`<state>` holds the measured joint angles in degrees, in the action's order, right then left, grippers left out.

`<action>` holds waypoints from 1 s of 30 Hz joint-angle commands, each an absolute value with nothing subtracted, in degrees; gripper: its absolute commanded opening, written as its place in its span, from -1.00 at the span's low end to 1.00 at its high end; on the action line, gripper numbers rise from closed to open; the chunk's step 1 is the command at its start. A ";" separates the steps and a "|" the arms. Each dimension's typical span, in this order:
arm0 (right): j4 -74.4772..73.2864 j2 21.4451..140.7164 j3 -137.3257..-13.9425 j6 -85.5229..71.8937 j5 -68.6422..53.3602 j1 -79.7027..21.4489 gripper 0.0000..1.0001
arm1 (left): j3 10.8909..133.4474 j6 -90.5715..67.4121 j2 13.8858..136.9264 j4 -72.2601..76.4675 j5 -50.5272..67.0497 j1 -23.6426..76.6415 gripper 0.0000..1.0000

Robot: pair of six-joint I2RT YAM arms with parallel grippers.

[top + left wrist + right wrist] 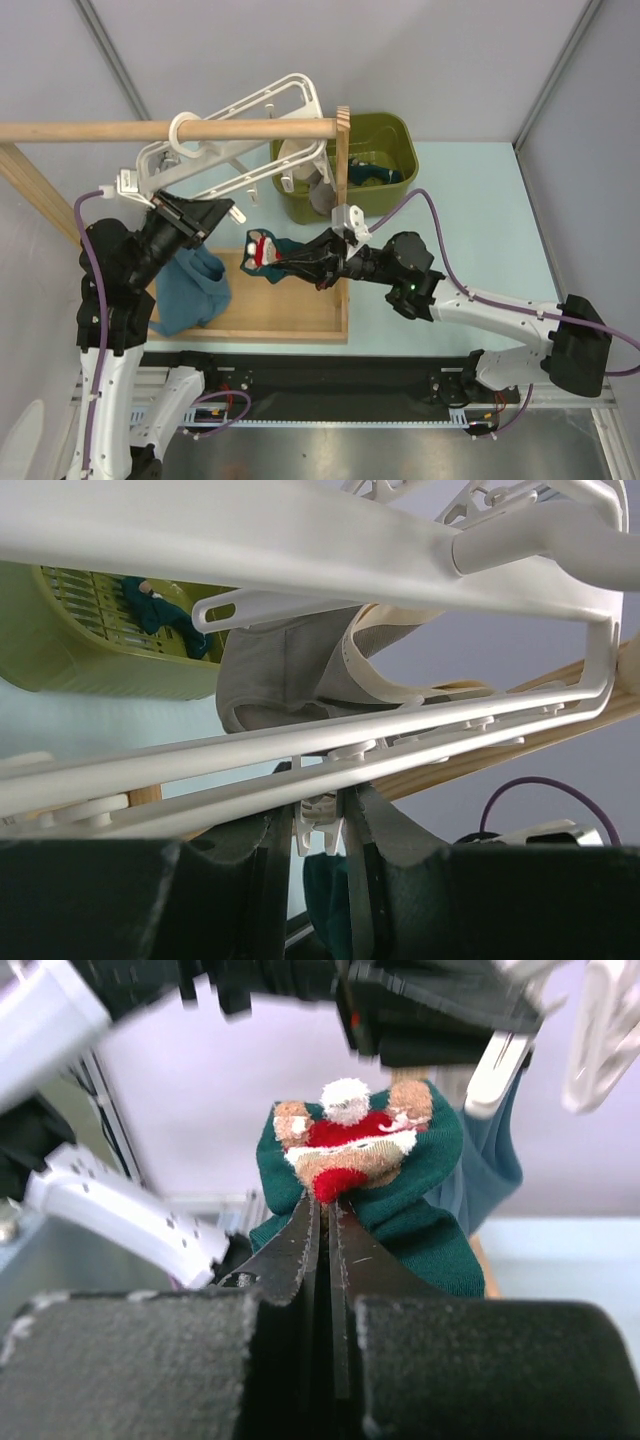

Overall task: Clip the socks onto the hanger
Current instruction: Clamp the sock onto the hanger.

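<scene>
Sock cloth may be what lies nearest the arm bases: a crumpled teal heap (195,288) is spread on the wooden base board (290,308) beside the left arm, though whether it is a sock or other fabric cannot be told. Just beyond it, a dark teal sock (410,1200) bearing a red-and-white patch (345,1138) is held in the air over the board, between the two arms. It is pinched by the right gripper (325,1210), whose jaws are pressed fully together on the fabric just under the patch. Slightly farther and to the left, the left gripper (215,212) is raised against the underside of the hanger (300,535). Its jaws are drawn narrow, and a small white clip peg (320,830) is squeezed between the fingers (275,870). Teal fabric is glimpsed below the peg. The white frame is hung tilted by its ring hook (176,122) from a wooden rod (100,130) that is carried across the scene. Farthest back, an olive-green bin (400,128) is set on the pale table, behind the rack's upright post. More dark teal socks (372,175) are held in it, and a pale garment (280,680) is hung from the hanger in front of it.
</scene>
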<state>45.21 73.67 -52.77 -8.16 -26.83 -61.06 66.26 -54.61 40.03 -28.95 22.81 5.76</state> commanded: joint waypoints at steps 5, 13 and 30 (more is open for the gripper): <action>57.99 75.85 -55.81 -14.49 -24.96 -60.21 -1.00 | 63.11 -56.60 39.55 -35.60 30.06 6.50 -1.00; 59.58 76.64 -54.93 -17.84 -24.96 -58.19 -1.00 | 62.40 -57.57 38.41 -32.87 31.11 6.50 -1.00; 58.80 78.05 -52.65 -17.84 -25.22 -57.22 -1.00 | 62.67 -57.74 37.79 -30.76 31.64 6.50 -1.00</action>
